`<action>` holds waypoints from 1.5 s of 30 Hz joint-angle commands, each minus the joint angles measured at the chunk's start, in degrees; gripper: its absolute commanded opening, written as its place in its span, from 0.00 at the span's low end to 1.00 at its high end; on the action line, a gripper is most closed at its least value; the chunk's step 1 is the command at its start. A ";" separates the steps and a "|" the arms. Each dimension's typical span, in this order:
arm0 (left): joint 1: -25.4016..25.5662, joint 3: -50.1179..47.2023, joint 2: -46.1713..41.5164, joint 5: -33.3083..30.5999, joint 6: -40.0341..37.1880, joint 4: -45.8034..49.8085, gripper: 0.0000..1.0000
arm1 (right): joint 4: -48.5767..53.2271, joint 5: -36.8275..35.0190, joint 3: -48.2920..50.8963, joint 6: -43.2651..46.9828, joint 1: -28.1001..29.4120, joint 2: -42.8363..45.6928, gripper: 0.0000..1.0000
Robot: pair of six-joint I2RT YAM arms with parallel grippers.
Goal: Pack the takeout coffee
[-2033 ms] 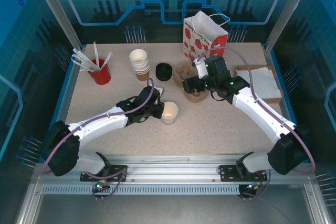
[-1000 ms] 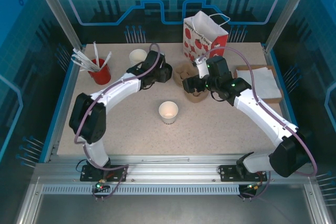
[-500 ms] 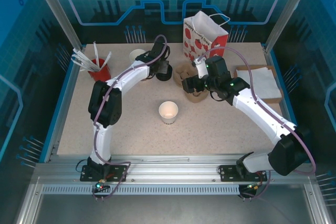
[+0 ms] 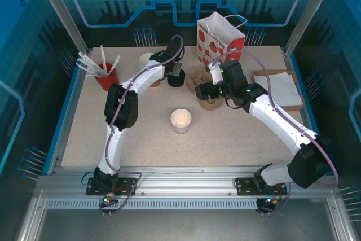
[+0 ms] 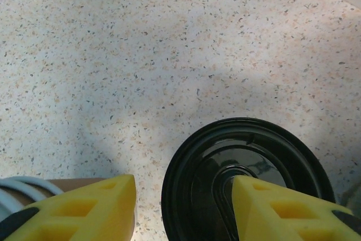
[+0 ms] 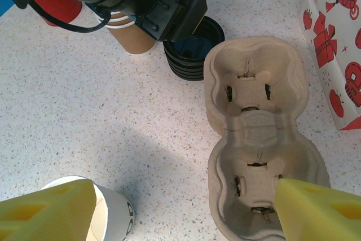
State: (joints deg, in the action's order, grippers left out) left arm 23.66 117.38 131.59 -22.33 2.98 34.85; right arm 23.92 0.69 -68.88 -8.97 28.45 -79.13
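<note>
Left jaws over lids [image 5: 248, 179], cup [image 4: 181, 120] well apart

You've got a speckled tabletop [image 4: 141, 145] w/ blue edging. Far side, right of centre in the top view: strawberry-print paper bag [image 4: 217, 40], upright, mouth open, cord handles up. Just in front of it lies a pulp cup carrier [image 6: 256, 134], flat on the top, one end near the bag's base. Beside the carrier's far end: nested stack of black lids [image 6: 192, 55], v. close, not clearly touching. Next to that, stack of white paper cups [image 6: 132, 35], bottom one brown. Far left: red cup [image 4: 108, 77] holding white straws [image 4: 93, 63], fanned out. Right edge: pile of white napkins [image 4: 279, 88], well apart from the rest.
</note>
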 commanded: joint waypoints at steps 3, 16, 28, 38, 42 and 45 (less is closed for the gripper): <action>-0.75 4.83 2.91 -1.24 -2.32 3.68 0.48 | -1.33 1.16 0.15 0.01 0.11 -0.45 0.84; -2.03 8.52 5.78 -0.44 -3.17 6.50 0.48 | -1.33 1.67 -0.37 0.08 0.12 -1.46 0.84; -2.05 10.72 7.25 2.48 -2.98 9.17 0.43 | -1.55 2.30 -0.83 -0.12 0.12 -2.43 0.84; -2.04 11.99 7.96 3.50 -2.89 10.14 0.30 | -1.71 2.09 -0.29 -0.09 0.11 -2.26 0.84; -2.06 12.25 8.06 3.86 -2.81 10.41 0.27 | -1.68 2.12 -0.11 0.00 0.12 -2.28 0.84; -2.06 12.30 8.07 3.79 -2.76 10.41 0.27 | -1.77 2.04 0.06 -0.04 0.11 -2.09 0.84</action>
State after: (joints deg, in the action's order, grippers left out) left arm 21.89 127.90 138.82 -19.64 0.91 43.68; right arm 22.85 1.98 -68.88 -8.97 28.45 -81.03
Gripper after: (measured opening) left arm 0.267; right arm 0.843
